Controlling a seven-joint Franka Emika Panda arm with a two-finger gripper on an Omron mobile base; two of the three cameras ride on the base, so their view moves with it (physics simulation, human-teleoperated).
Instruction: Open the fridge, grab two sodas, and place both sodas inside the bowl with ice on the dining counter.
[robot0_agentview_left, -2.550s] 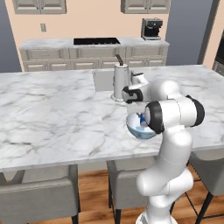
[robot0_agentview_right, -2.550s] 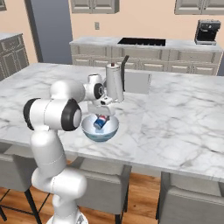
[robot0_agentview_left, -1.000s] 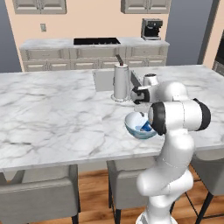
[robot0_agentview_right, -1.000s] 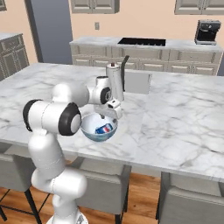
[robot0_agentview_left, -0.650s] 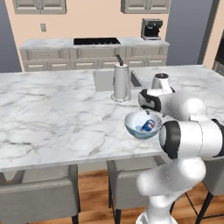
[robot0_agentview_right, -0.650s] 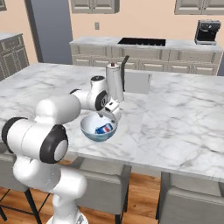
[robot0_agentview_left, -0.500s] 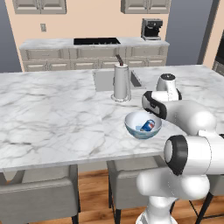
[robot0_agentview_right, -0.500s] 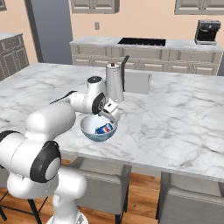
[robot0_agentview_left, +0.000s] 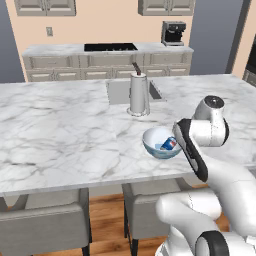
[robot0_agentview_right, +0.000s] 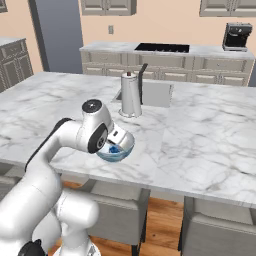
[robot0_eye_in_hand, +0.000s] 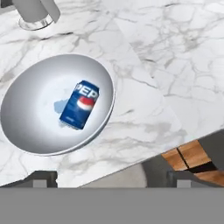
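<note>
Two dark fingertips (robot0_eye_in_hand: 43, 178) rise far apart at the bottom of the hand view, one at each side, with nothing between them: the gripper (robot0_eye_in_hand: 113, 179) stands wide open and empty, looking down from above the near edge of the dining counter (robot0_eye_in_hand: 175, 65). Just ahead of it the bowl with ice (robot0_eye_in_hand: 26, 131) sits on the marble, and a single blue, white and red soda can (robot0_eye_in_hand: 79, 104) lies on its side inside, near the middle of the bowl. In the left base view the bowl (robot0_agentview_left: 152, 145) rests close to the counter's front edge with the can (robot0_agentview_left: 169, 144) tilted against its right inner wall, the white arm's wrist just to its right. The right base view shows the same bowl (robot0_agentview_right: 120, 152) partly hidden behind the arm's end, a scrap of blue can (robot0_agentview_right: 114, 148) visible in it. Behind the bowl, well apart from it, a tall steel pitcher (robot0_agentview_left: 139, 93) stands upright beside a recessed sink (robot0_agentview_left: 117, 92) in the veined top (robot0_agentview_left: 60, 130). Grey upholstered stools (robot0_agentview_left: 47, 227) are tucked under the front edge. Along the back wall run a counter with a black cooktop (robot0_agentview_left: 110, 47) and a dark coffee machine (robot0_agentview_left: 173, 33).
</note>
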